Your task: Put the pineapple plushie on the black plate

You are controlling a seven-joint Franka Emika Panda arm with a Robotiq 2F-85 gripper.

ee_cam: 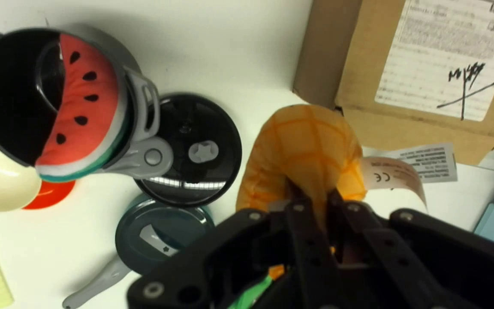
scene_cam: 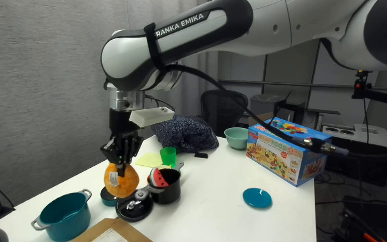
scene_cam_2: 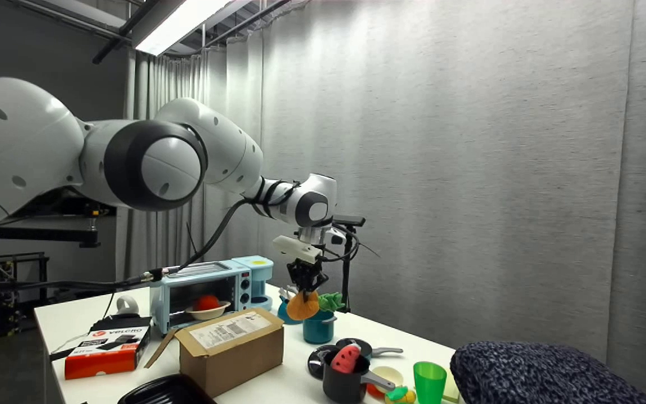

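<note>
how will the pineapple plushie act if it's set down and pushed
The pineapple plushie is probably squishy: its cloth narrows where the pincer grips it. Its rounded body may well roll when nudged.

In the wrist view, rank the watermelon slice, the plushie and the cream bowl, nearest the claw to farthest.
1. Pineapple plushie: held in the claw.
2. Watermelon slice: left in the view, in the black pot.
3. Cream bowl: at the view's left edge.
</note>
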